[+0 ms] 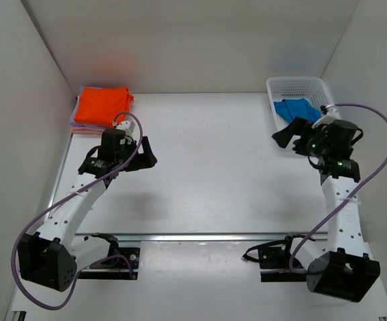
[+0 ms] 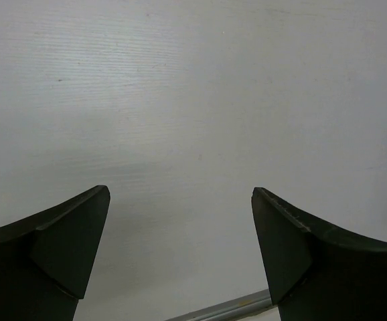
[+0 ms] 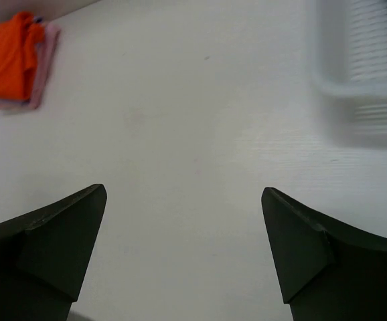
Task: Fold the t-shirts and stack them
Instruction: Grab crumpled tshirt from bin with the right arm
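A folded orange t-shirt [image 1: 101, 105] lies on top of pale pink ones [image 1: 75, 124] in a stack at the table's far left corner; the stack also shows in the right wrist view [image 3: 9, 57]. A bright blue t-shirt [image 1: 294, 110] lies crumpled in the white basket at the far right. My left gripper [image 1: 148, 154] is open and empty, just in front of the stack; its view [image 2: 180, 200] shows only bare table. My right gripper [image 1: 285, 136] is open and empty, beside the basket's near left edge [image 3: 183, 200].
The white plastic mesh basket [image 1: 274, 87] stands at the far right against the wall; its blurred rim shows in the right wrist view [image 3: 354, 90]. White walls close in the table on three sides. A metal rail [image 1: 200, 236] runs along the near edge.
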